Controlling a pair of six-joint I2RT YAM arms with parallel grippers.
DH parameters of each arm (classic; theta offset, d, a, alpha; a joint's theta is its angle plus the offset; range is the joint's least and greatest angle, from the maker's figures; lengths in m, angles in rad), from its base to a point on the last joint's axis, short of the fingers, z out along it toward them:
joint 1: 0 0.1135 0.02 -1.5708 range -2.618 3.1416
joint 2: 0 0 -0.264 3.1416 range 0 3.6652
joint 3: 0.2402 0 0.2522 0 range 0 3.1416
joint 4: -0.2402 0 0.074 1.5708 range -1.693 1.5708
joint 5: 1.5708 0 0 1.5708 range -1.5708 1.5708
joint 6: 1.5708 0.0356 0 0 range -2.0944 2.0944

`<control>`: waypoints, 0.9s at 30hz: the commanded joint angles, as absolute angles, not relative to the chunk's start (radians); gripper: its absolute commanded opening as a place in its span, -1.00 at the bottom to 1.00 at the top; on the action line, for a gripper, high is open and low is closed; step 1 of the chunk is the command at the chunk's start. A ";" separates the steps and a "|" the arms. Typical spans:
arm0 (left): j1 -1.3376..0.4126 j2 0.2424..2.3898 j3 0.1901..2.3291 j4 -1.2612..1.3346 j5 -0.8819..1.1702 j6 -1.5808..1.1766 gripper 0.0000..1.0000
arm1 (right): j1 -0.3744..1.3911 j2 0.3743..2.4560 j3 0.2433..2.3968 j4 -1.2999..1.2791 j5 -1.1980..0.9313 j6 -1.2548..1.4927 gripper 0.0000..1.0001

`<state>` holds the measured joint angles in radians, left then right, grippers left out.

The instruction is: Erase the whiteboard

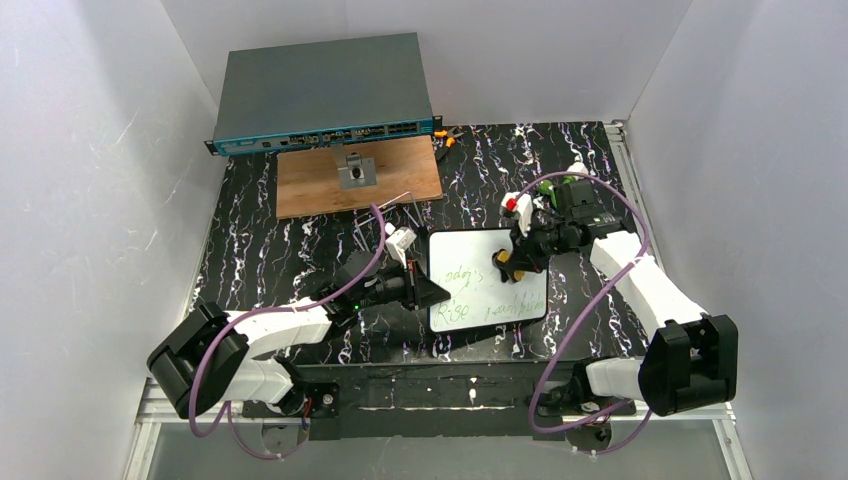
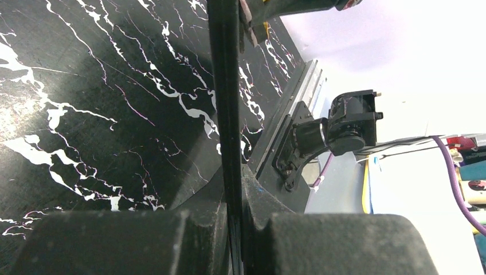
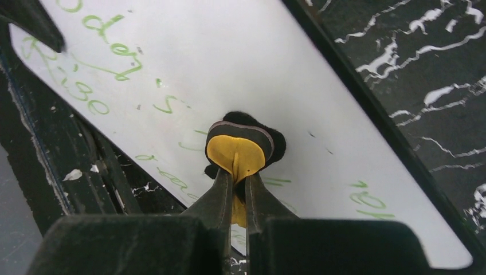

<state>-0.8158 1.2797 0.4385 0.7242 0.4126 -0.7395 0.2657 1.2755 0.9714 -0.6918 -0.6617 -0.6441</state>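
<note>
The whiteboard (image 1: 490,250) is held up above the middle of the black marbled table, with green handwriting across it. My left gripper (image 1: 430,291) is shut on its left rim. In the left wrist view that rim (image 2: 225,86) runs as a thin black strip up from between the closed fingers of my left gripper (image 2: 235,180). My right gripper (image 1: 507,266) is shut on a yellow and black eraser (image 3: 240,143). The eraser's dark felt rests on the whiteboard (image 3: 189,69) among the green marks. My right gripper (image 3: 236,176) pinches the yellow part.
A brown wooden panel (image 1: 310,185) with a small metal bracket (image 1: 356,172) lies at the back. Behind it sits a grey network switch (image 1: 322,92). Bent metal wires (image 1: 385,215) lie near the board's far left corner, orange-handled tools (image 1: 447,135) at the back. White walls enclose the table.
</note>
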 commanded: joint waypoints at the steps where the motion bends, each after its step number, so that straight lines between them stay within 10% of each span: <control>1: -0.830 1.237 0.470 0.778 0.479 -0.693 -1.00 | 0.214 1.286 1.007 -0.587 -0.555 -0.578 -0.97; 27: -0.830 1.209 0.462 0.749 0.453 -0.679 -1.00 | 0.170 1.316 1.010 -0.560 -0.445 -0.505 -0.97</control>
